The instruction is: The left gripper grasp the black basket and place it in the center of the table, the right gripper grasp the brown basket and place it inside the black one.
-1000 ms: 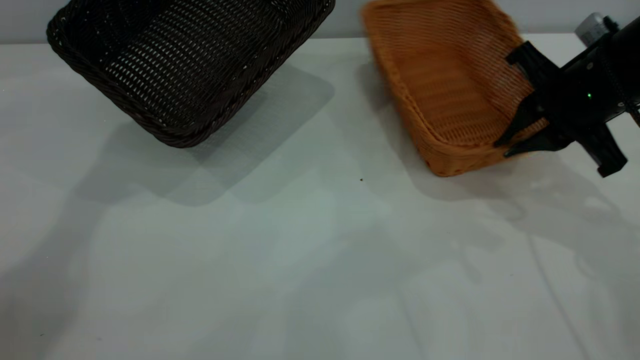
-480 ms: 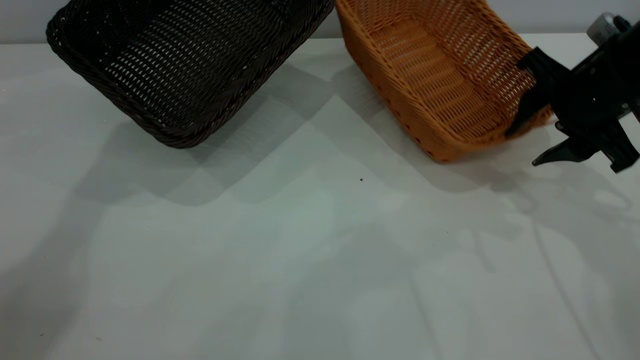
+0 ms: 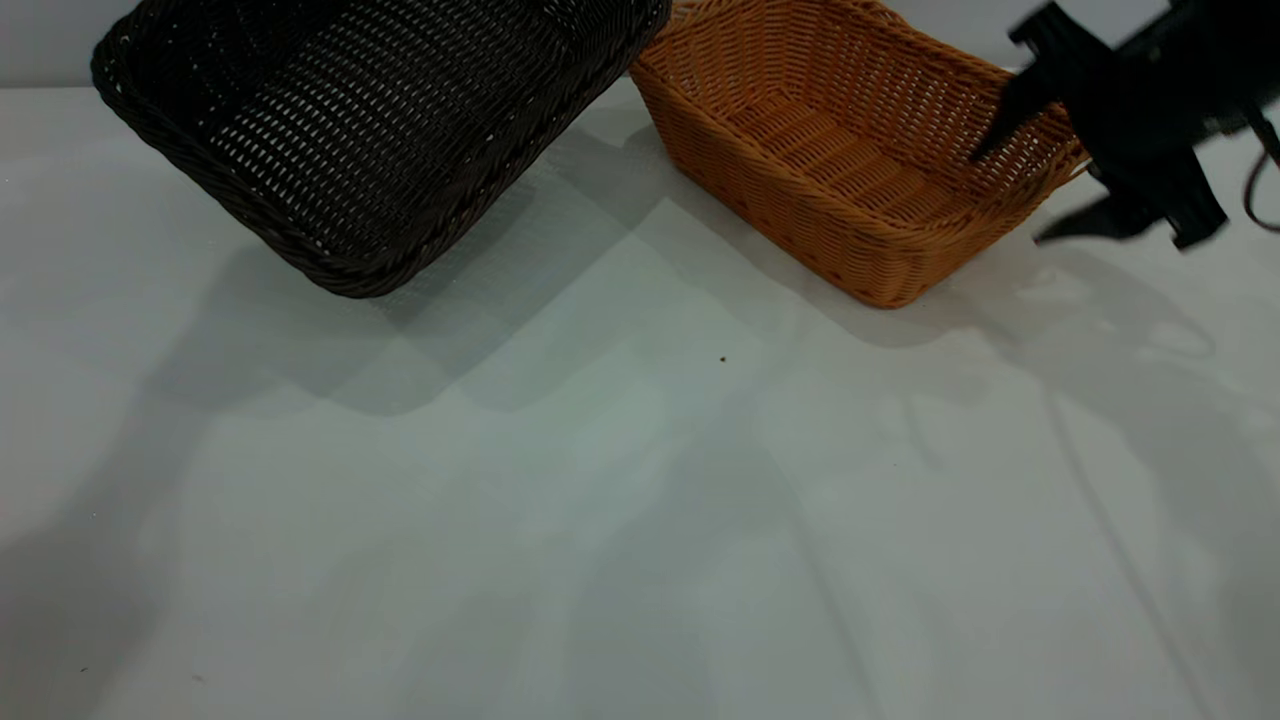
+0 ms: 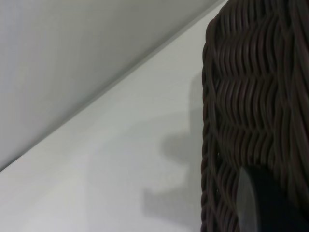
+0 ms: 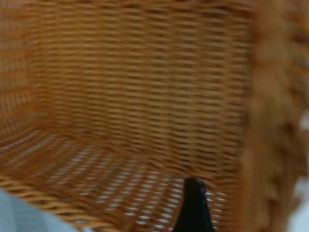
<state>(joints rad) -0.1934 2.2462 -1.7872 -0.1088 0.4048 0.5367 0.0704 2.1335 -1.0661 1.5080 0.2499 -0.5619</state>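
Exterior view, both baskets at the far edge of the table. The black basket sits tipped, its near corner low and its far side raised; it has not shifted over the last second. The brown basket, just to the right of the black basket, has swung round and slid leftward in that time, so that its left corner now lies against or just beside the black basket's right rim; contact cannot be confirmed.

The right gripper straddles the brown basket's right end wall with jaws spread wide, one finger inside the basket and one outside, clear of the weave. A second ago the two fingers were pinched on that wall; the grip has since been let go. The right wrist view shows only one dark finger tip against the orange inner wall.

Judged from this, the brown basket has been dragged toward the black basket but not lifted into it, and the black basket is not yet at the table's centre, so both placements remain open.

The left gripper is not visible from outside; the left wrist view shows a dark rounded part close to the black basket's braided side, finger state undeterminable.

Surface: pale grey-white, smooth, crossed by soft shadows, one small dark speck in front of the brown basket. A plain light wall rises behind the black basket.
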